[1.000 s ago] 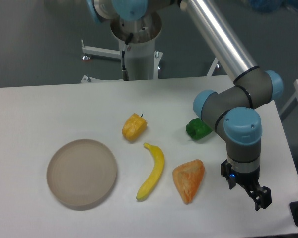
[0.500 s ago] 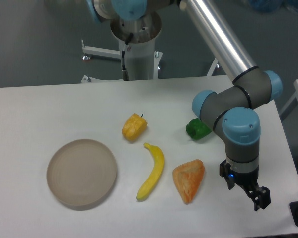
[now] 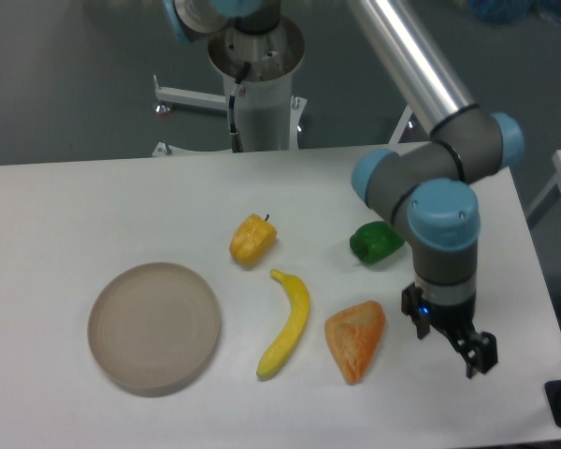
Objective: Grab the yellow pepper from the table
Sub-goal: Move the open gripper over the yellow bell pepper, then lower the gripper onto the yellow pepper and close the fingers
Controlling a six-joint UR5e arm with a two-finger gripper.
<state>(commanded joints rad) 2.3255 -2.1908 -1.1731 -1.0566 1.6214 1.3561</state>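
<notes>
Several other objects lie between the end effector (image 3: 453, 341) and the yellow pepper (image 3: 252, 239), which sits well off to its far left on the tabletop (image 3: 65, 215). Crossing low could knock the bread wedge (image 3: 355, 339) or banana (image 3: 287, 323), or grab the green pepper (image 3: 375, 242). Its fingers are apart.

No readable text or labels
</notes>
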